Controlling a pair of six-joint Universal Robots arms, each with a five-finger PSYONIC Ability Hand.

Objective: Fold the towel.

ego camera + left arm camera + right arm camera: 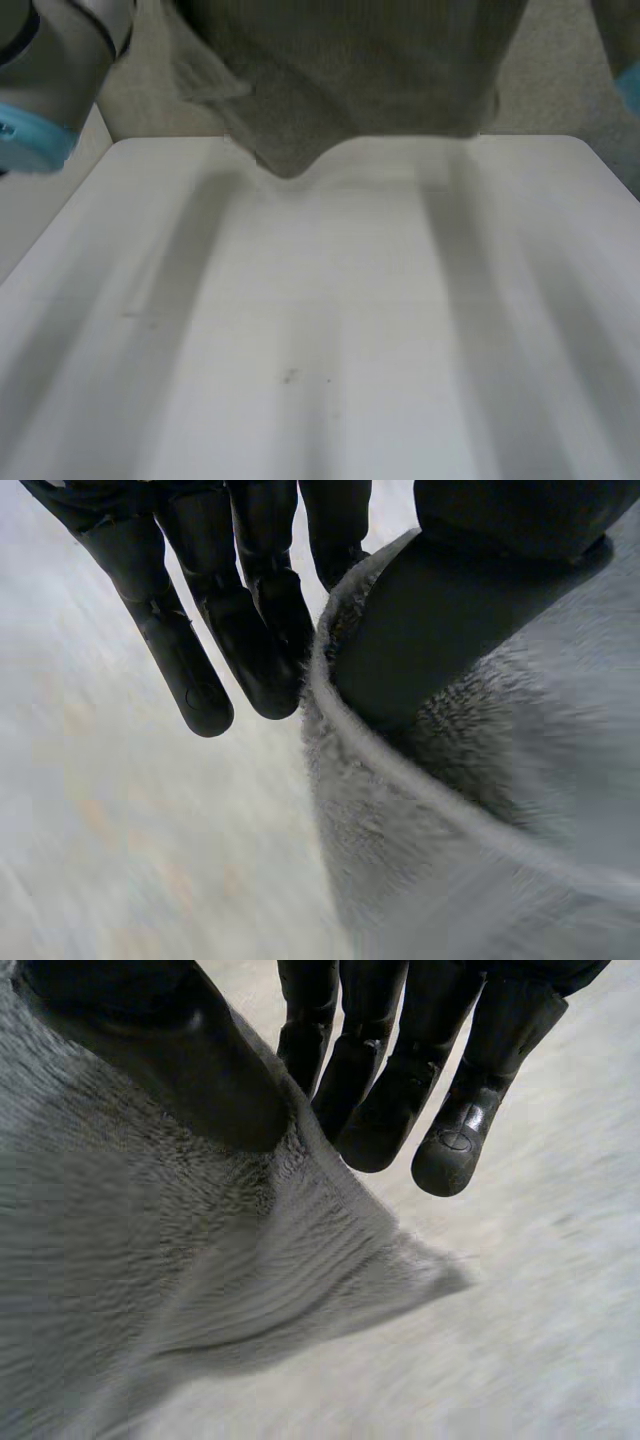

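Firstly, the fingers point(265, 610) of the left hand point(440, 630) are seen pressed straight against one face of the towel point(450, 860), with the thumb set on the other face, so that a hemmed edge is pinched between them. Likewise, the right hand point(190, 1070) is closed on the towel: its thumb lies on the pile and its fingers point(385, 1110) are set behind the cloth, just beside a free corner. Further out, the towel is shown raised over the far edge of the worktop point(330, 330) as a broad hanging sheet, its lowest tip drooping near the surface; whether it touches cannot be told. The step in hand is judged to be the laying-out that precedes the first fold. For this to be done well, both pinches should be firm, the upper edge should be drawn taut and level between the hands, and the hanging tip should be set down first, so that the cloth is spread flat and square rather than bunched.
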